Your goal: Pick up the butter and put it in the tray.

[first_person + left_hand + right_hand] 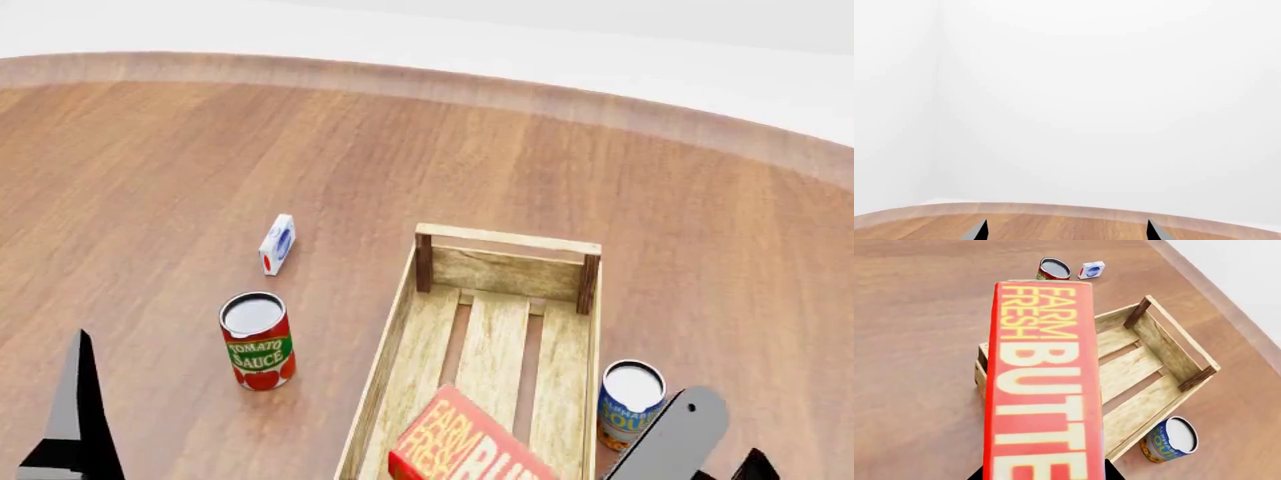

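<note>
In my left wrist view the left pincer [1066,231] is spread over the bare wooden surface [1067,222]. From the head, I see the butter [467,448] above the tray [497,340]. Right wrist: the right pincer [1044,475] pinches it

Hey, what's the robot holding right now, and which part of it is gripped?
The right gripper holds the butter by one short end; the left gripper is empty.

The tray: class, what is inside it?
Inside the tray only the butter shows, at its near end above bare slats. The slats beneath the butter are bare.
</note>
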